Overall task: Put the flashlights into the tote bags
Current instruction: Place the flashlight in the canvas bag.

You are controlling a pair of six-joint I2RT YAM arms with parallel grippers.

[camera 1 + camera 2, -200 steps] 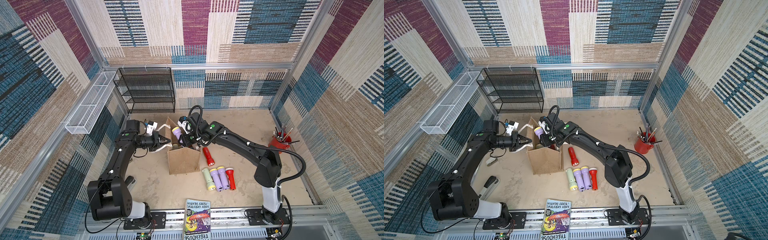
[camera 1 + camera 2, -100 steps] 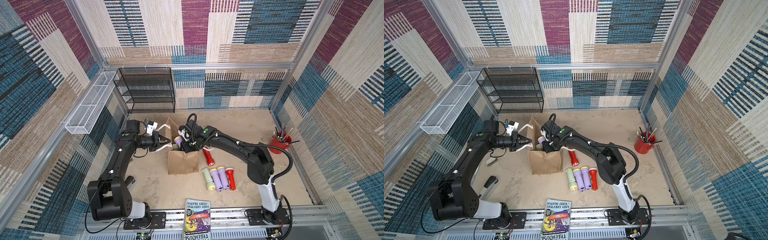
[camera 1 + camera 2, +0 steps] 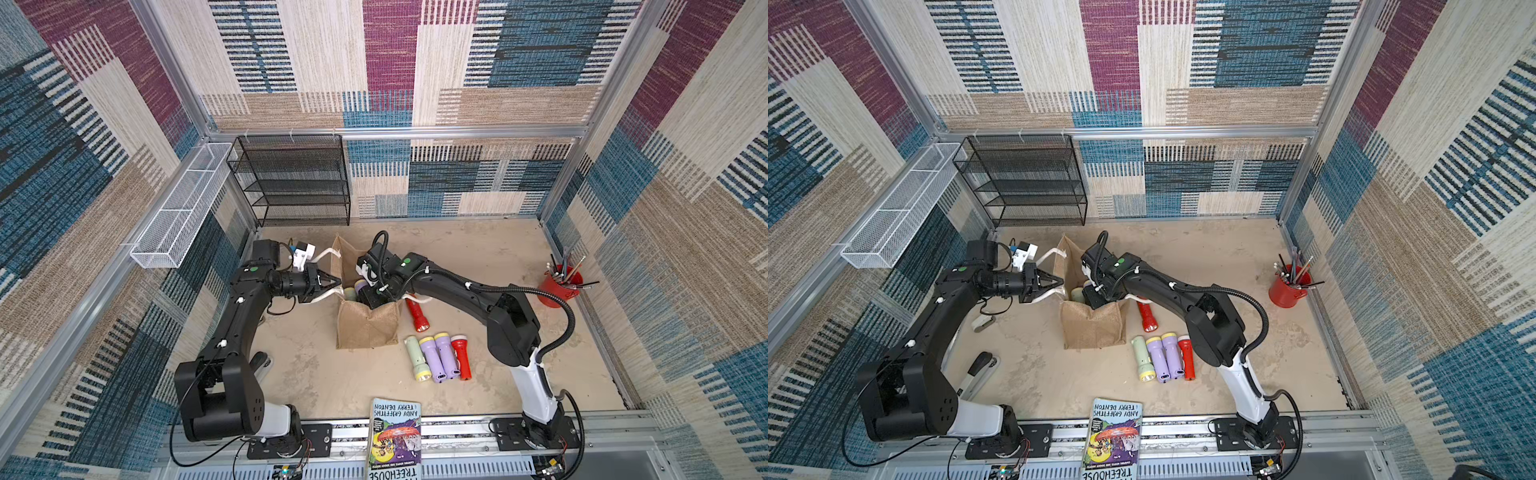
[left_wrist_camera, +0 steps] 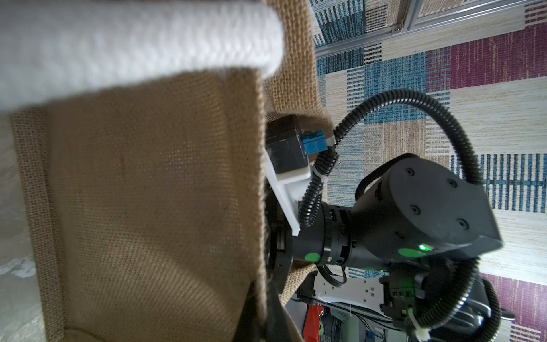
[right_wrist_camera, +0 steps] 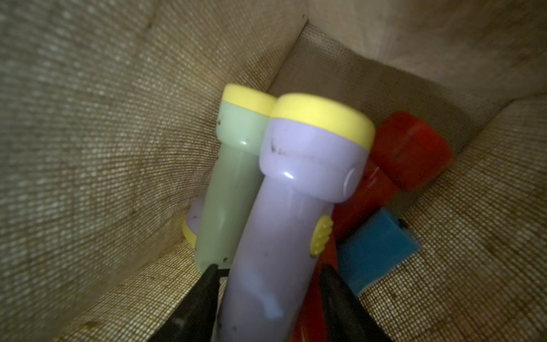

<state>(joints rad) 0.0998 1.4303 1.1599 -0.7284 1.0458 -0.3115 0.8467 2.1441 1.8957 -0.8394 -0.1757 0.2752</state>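
Lowered into tan bag (image 3: 365, 328), right gripper (image 5: 266, 270) frees lilac flashlight (image 5: 296, 192); left gripper (image 3: 335, 286) pinches it.

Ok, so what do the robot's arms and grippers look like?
The left arm and right arm are black, rounded shells with white segments by the base and a green dot near each wrist. A ribbed black hose runs along the right arm, tied with white clips. The left gripper and right gripper are black and tapered.

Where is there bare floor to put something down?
Bare floor lies between the right arm and the red pot, back to the far wall, and in front between the bag, the left arm and the book. It is crowded right by the bag, where flashlights lie.
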